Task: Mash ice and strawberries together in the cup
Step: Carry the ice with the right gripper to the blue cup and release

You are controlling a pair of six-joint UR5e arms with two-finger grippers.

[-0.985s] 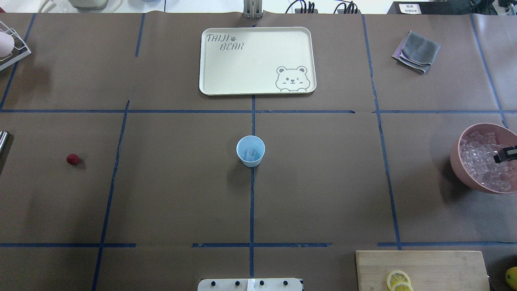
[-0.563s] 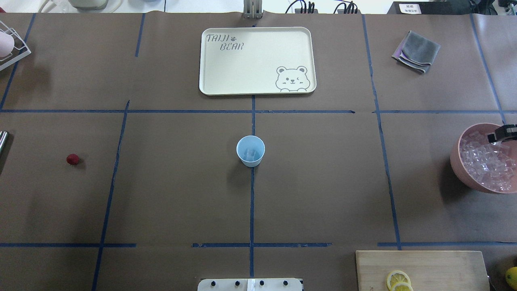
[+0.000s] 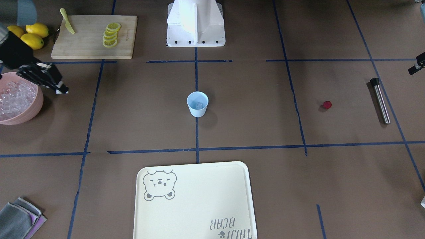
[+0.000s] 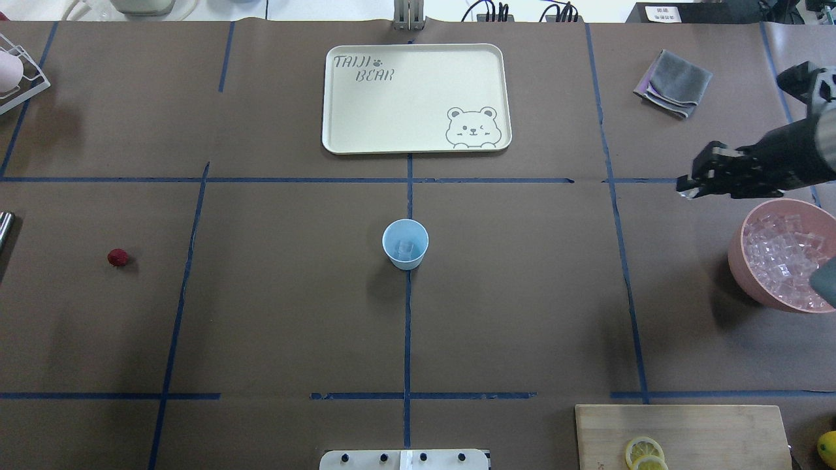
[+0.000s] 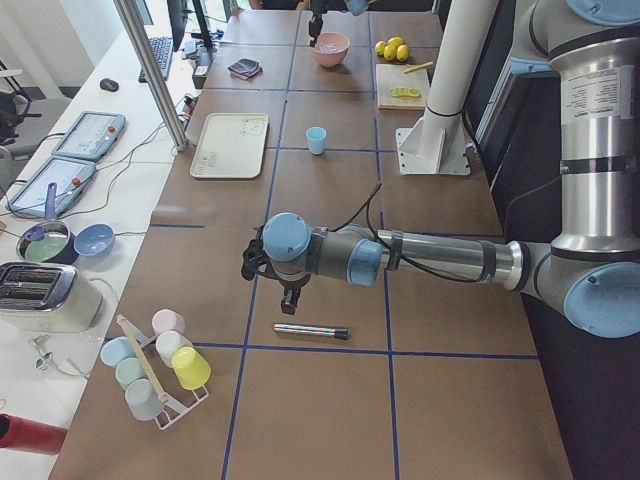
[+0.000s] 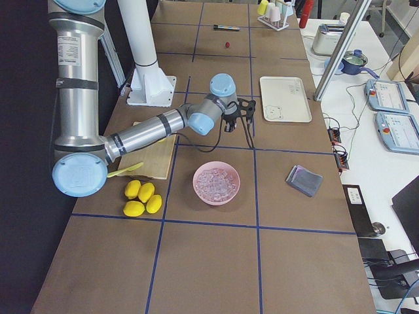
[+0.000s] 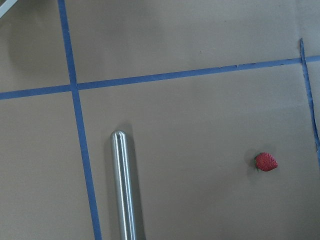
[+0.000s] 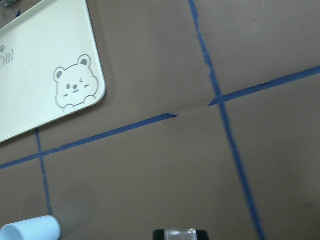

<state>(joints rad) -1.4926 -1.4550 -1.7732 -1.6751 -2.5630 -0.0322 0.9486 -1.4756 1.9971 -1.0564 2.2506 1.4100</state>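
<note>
Silver tubes [image 5: 440,258], lt-blue joint caps [image 5: 288,237], blk jaws

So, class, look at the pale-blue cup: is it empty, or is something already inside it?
Not empty. The cup holds an ice cube, visible from overhead; the strawberry lies outside on the table.

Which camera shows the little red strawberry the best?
The left wrist camera: the strawberry is close, its shape and green leaves clear. Overhead and front-facing show only a small red dot, exterior right a tiny speck; the others miss it.
</note>
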